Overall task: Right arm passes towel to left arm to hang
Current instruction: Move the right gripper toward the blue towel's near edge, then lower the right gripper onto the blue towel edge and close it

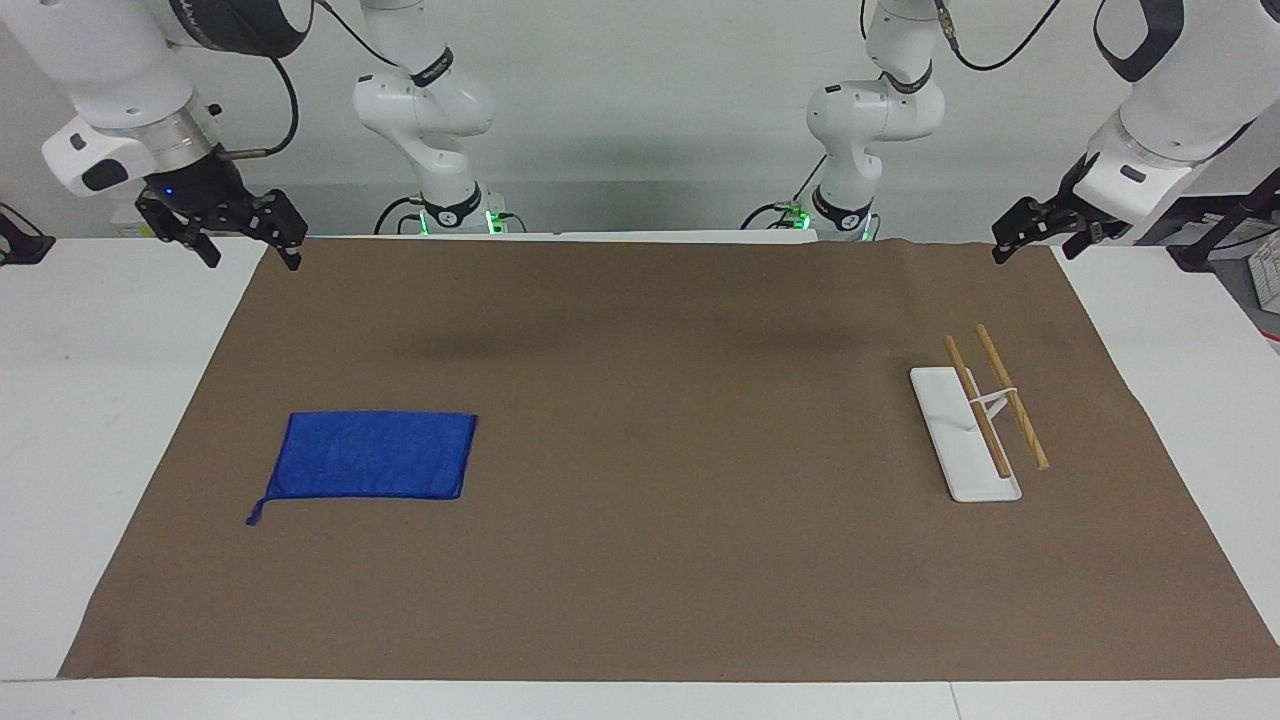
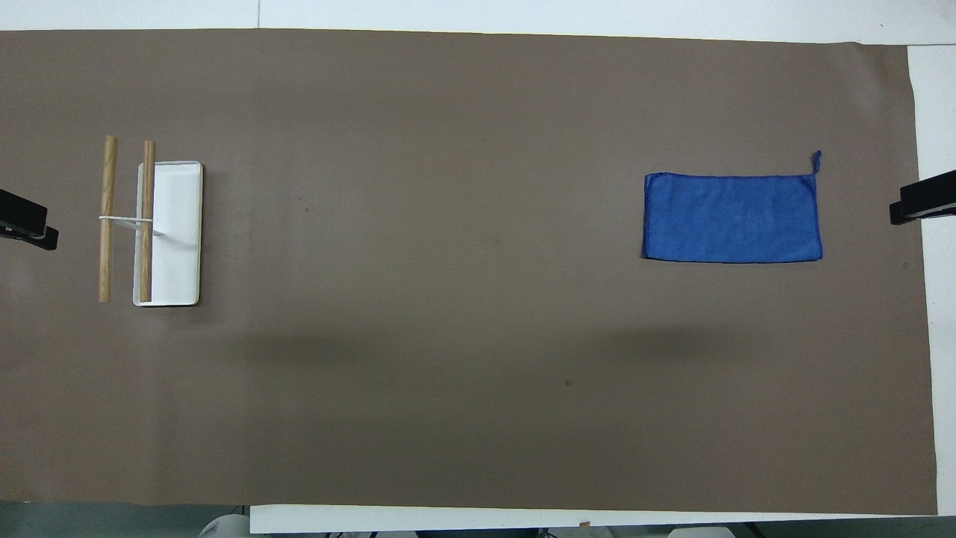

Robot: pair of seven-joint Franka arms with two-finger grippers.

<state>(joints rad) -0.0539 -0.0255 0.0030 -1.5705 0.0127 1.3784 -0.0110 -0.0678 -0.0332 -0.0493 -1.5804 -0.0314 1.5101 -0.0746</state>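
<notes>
Lying flat on the brown mat [image 1: 640, 560] is the blue towel [image 1: 375, 455], toward the right arm's end of the table. It is spread out smooth, and a thin loop [image 1: 256, 516] sticks out from the corner farthest from the robots. Nothing touches it.

At the left arm's end of the table stands a small rack [image 1: 985, 415]. It has a flat white base [image 1: 955, 445] and two wooden bars [image 1: 1012, 395] held up side by side by a thin white piece. The rack and the towel are well apart.

The right gripper [image 1: 245, 240] hangs in the air by the mat's short edge, at its own end of the table. A small blue light glows just above it. Its fingers are spread apart and hold nothing. The left gripper [image 1: 1030, 235] hangs over the mat at the left arm's end. Its fingers look spread too, and they hold nothing. Both arms wait.

The view facing the robots shows much of the arms, their bases with green lights and the spread fingers. The view from above shows only the black tips: the right gripper [image 2: 922, 203] at one side and the left gripper [image 2: 26, 222] at the other, and you cannot tell from there how the fingers stand. That view shows best how the two bars lie in line with the long white base [image 2: 179, 232].
</notes>
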